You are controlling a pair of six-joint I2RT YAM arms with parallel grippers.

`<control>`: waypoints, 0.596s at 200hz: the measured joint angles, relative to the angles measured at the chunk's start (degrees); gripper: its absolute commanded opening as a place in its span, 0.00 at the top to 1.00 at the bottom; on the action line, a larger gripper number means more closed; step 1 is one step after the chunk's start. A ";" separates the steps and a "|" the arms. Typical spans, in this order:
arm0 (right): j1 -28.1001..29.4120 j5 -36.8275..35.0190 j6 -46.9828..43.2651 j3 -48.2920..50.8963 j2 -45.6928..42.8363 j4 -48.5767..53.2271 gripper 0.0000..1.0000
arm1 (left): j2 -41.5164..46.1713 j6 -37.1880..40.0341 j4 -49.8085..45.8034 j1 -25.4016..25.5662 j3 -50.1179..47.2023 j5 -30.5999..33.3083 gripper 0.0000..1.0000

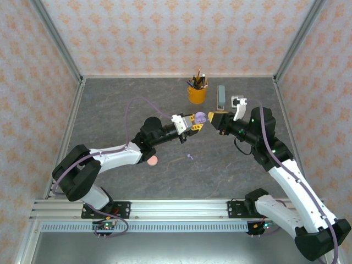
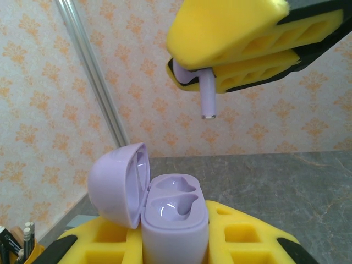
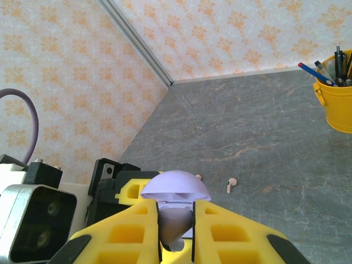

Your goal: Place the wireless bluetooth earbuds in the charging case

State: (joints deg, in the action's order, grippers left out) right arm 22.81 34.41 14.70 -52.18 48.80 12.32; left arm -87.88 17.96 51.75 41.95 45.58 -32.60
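Note:
My left gripper (image 2: 176,245) is shut on the base of a lilac charging case (image 2: 175,212), held upright above the table. Its lid (image 2: 118,184) is swung open to the left and both sockets are bare. Just above and behind the case, my right gripper (image 3: 176,223) is shut on a lilac earbud (image 3: 177,231); the stem (image 2: 207,100) points down, a short way apart from the sockets. From above, the two grippers (image 1: 193,122) (image 1: 213,119) meet at the case (image 1: 201,116). Another lilac earbud (image 1: 190,156) and two pale pink earbuds (image 3: 231,185) (image 3: 198,176) lie on the table.
A yellow pencil cup (image 1: 197,91) stands at the back, with a grey block (image 1: 221,94) and a small white object (image 1: 237,102) to its right. A pink round case (image 1: 153,160) lies beside my left forearm. Patterned walls close in three sides.

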 measured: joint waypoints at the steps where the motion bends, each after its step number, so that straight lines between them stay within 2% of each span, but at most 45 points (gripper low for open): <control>1: 0.00 0.00 0.00 0.04 0.00 -0.11 0.83 | 0.00 0.00 -0.04 0.04 0.02 0.00 1.00; 119: 0.31 0.37 0.70 1.33 4.20 -5.40 0.83 | 0.00 -0.04 -0.20 0.44 0.90 0.02 1.00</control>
State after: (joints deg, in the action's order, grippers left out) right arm 23.11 34.79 15.40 -50.85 52.99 6.92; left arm -87.88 17.91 51.55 42.39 46.48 -32.58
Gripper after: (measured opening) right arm 0.170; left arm 0.219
